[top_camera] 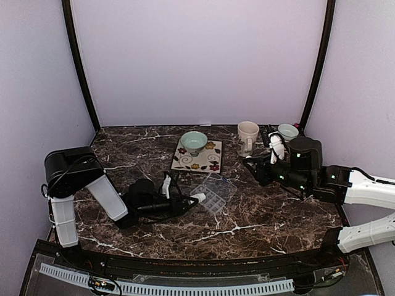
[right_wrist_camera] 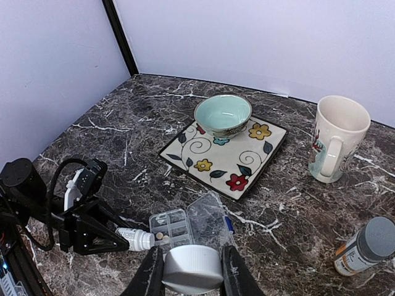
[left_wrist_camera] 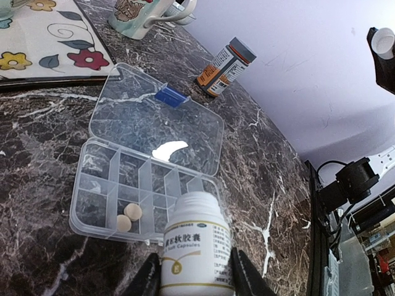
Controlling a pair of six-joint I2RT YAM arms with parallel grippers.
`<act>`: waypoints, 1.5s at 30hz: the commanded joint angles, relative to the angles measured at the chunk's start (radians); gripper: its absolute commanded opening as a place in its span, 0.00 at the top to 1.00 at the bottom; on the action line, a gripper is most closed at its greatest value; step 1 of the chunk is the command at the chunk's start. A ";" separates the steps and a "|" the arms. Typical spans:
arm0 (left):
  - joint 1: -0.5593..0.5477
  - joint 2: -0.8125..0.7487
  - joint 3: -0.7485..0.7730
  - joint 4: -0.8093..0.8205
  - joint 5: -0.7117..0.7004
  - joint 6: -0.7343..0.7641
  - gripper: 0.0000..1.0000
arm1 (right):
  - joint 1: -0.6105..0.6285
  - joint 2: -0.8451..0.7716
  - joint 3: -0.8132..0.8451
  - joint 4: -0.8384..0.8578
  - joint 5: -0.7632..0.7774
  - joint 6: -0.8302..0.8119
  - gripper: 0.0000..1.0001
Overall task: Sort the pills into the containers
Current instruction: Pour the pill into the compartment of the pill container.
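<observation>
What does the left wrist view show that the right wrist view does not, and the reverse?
Only the left wrist view shows the print on the white bottle in the left gripper, and the right arm from outside. Only the right wrist view shows the mug whole, mouth included, and the left arm. Both show the open pill box with two pills in one compartment, the orange bottle, the flowered plate and the white cap in the right gripper.

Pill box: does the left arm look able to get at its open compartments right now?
Probably yes. The left tool holds the white bottle with its mouth right at the pill box's edge; the lid lies folded back, and nothing sits between them.
</observation>
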 commanded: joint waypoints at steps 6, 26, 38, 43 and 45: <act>-0.009 -0.004 0.039 -0.076 -0.025 0.030 1.00 | 0.010 -0.010 0.000 0.030 0.000 0.001 1.00; -0.019 -0.054 0.068 -0.212 -0.068 0.068 1.00 | 0.010 -0.006 -0.001 0.027 -0.003 0.004 1.00; -0.021 -0.075 0.057 -0.181 -0.056 0.066 1.00 | 0.010 -0.005 -0.005 0.028 -0.006 0.006 1.00; -0.021 -0.045 0.034 -0.066 -0.019 0.036 1.00 | 0.010 -0.003 -0.011 0.026 -0.008 0.009 1.00; -0.021 -0.042 0.029 -0.045 -0.008 0.031 1.00 | 0.010 0.001 -0.010 0.026 -0.009 0.010 1.00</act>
